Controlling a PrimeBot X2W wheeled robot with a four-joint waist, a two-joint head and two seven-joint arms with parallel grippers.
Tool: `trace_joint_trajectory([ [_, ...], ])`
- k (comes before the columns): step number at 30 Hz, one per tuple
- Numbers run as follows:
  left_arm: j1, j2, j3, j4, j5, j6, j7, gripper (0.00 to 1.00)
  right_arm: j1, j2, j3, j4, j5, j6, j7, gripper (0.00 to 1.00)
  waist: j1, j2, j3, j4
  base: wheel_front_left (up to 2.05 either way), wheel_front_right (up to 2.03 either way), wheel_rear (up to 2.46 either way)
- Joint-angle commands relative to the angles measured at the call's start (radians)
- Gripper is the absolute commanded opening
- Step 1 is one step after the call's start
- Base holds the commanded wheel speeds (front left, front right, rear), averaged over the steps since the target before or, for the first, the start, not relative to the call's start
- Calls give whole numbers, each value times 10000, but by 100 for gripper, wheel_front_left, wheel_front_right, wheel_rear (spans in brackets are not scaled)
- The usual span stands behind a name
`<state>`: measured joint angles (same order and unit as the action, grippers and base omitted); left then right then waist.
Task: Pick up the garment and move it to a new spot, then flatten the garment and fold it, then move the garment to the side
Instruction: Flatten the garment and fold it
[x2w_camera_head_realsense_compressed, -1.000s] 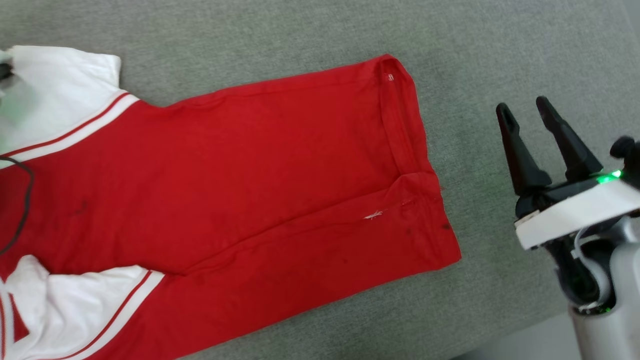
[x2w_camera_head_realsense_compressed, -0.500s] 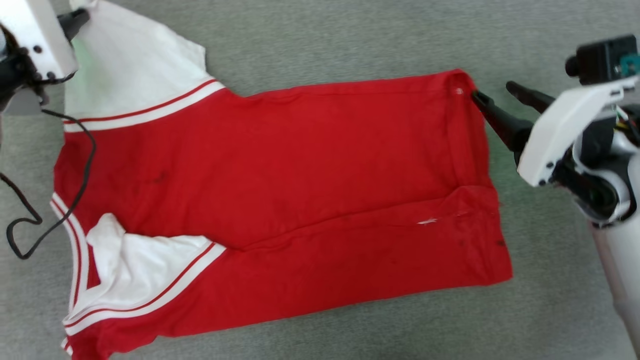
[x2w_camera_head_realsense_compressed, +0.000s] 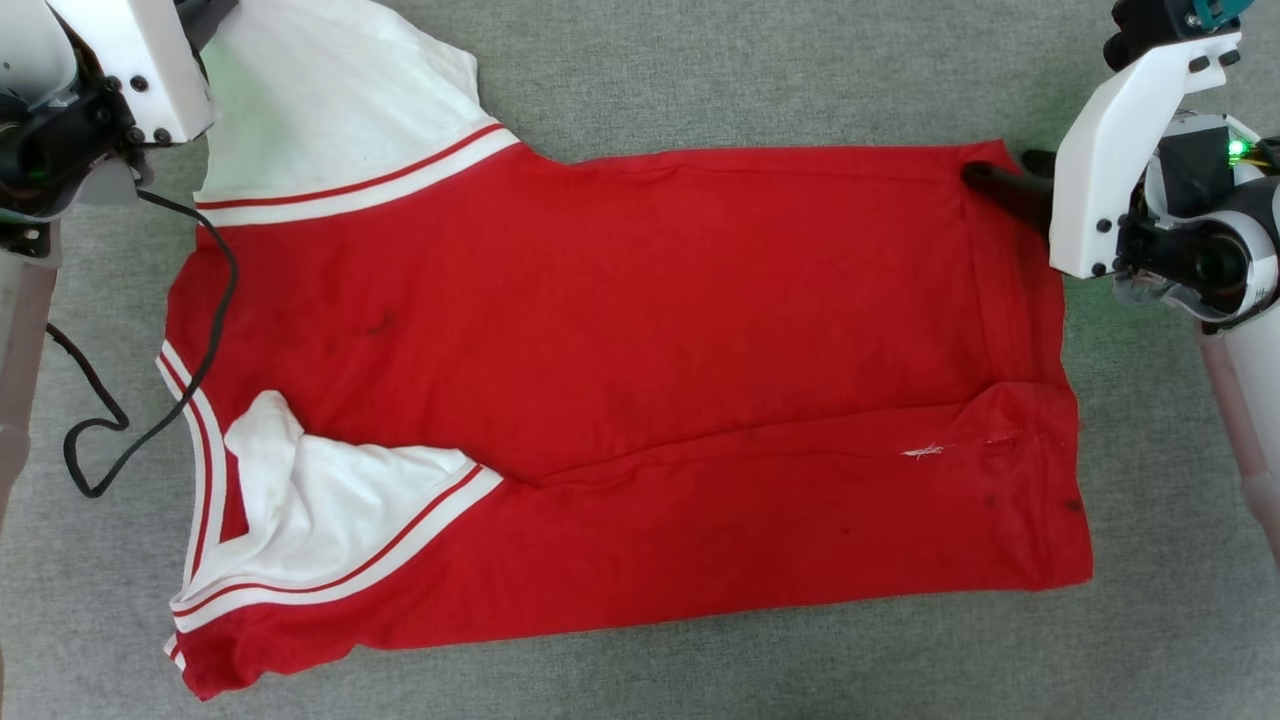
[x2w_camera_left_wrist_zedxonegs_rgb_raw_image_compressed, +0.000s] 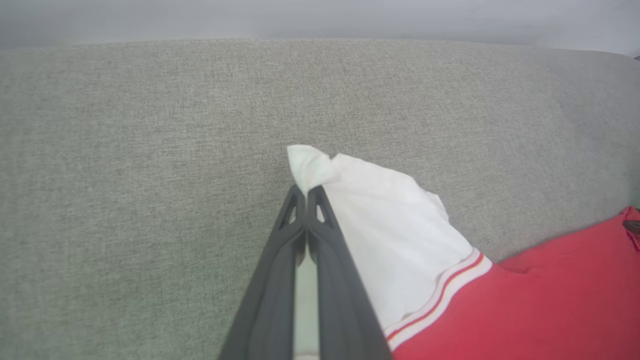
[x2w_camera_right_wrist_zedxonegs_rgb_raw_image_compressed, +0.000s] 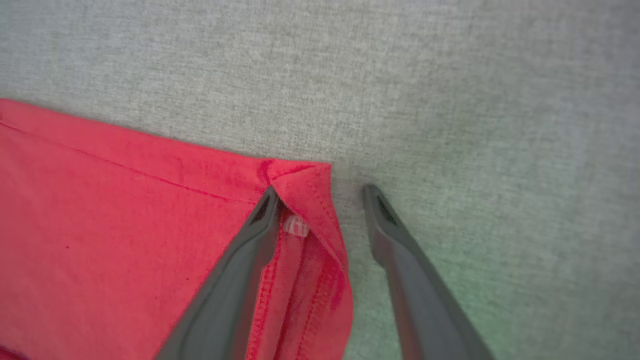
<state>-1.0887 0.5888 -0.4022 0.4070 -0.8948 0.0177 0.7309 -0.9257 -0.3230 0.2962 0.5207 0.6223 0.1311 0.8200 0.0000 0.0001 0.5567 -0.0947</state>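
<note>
The garment (x2w_camera_head_realsense_compressed: 640, 330) lies spread on the grey cloth (x2w_camera_head_realsense_compressed: 700, 80), hem toward the right and collar toward the left. At its near left corner one white sleeve (x2w_camera_head_realsense_compressed: 340, 510) is tucked in over the red body. A black cable (x2w_camera_head_realsense_compressed: 205, 370) loops across the collar end. At the far edge, the left gripper (x2w_camera_left_wrist_zedxonegs_rgb_raw_image_compressed: 306, 192) is pinched tight on the tip of the other sleeve (x2w_camera_head_realsense_compressed: 330, 110). The right gripper (x2w_camera_right_wrist_zedxonegs_rgb_raw_image_compressed: 320, 192) stands wide apart astride the far hem corner (x2w_camera_right_wrist_zedxonegs_rgb_raw_image_compressed: 300, 185), one finger on the red cloth and the other on the grey, gripping nothing.
</note>
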Motion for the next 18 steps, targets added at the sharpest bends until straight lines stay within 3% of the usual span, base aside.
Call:
trace_joint_trajectory([
  [1, -4, -32, -14, 45, -15, -54, -82, 0, 596, 208, 315, 567, -102, -6, 428, 0, 0, -1, -25, 26, 0, 0, 0],
  [9, 404, -97, 167, 237, -133, -362, -894, 0, 48, 7, -41, -54, -187, -6, -351, 0, 0, -1, -512, 160, 0, 0, 0],
  [18, 1910, -204, 556, -160, -419, -533, -2291, 0, 1280, -263, -792, -1117, 141, -6, -1281, 0, 0, -1, -1730, 453, 0, 0, 0],
])
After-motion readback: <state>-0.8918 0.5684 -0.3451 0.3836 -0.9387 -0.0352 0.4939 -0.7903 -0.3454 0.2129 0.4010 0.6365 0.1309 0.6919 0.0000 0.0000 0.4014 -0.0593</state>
